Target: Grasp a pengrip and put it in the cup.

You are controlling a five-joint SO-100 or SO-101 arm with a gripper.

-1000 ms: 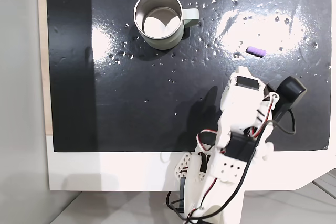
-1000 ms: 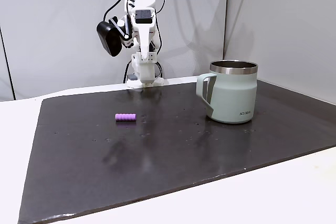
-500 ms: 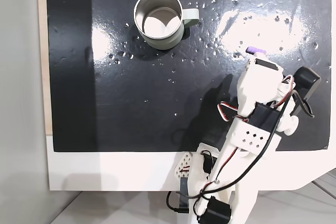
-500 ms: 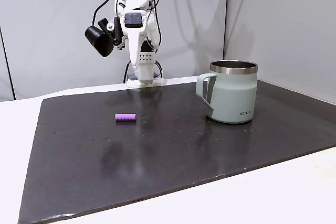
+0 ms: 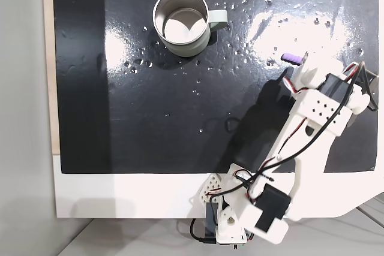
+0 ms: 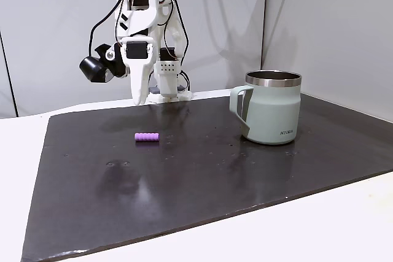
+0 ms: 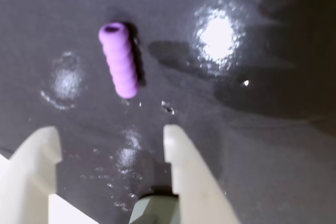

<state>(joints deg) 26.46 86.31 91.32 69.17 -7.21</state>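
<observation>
In the wrist view the tool (image 7: 110,135) stands open, its two pale fingers (image 7: 181,171) spread wide with bare dark mat between them, and it holds nothing. Both fingers are cut off by the lower edge of that view, so how they join the wrist cannot be seen. The pengrip (image 7: 119,59), purple and ribbed, lies flat just beyond the fingertips, clear of both, its open end pointing away from the tool.

In the fixed view from above, the arm's own white body covers the fingertips, and nearly the whole pengrip (image 5: 291,57) shows, with the tool's tip at its right end. In the side fixed view the tool (image 6: 139,93) hangs pointing down above the mat, behind the pengrip (image 6: 147,137); whether its tip touches the surface cannot be told.

The arm (image 5: 306,124) reaches out from its base at the counter's near edge in the top view, stretched diagonally toward the pengrip, with wrist bent downward and black cables looping along it.

The cup (image 6: 272,107) stands upright on the black mat (image 5: 180,118), well apart from the pengrip, its handle turned toward the pengrip's side. The mat covers the white counter (image 6: 344,219).
</observation>
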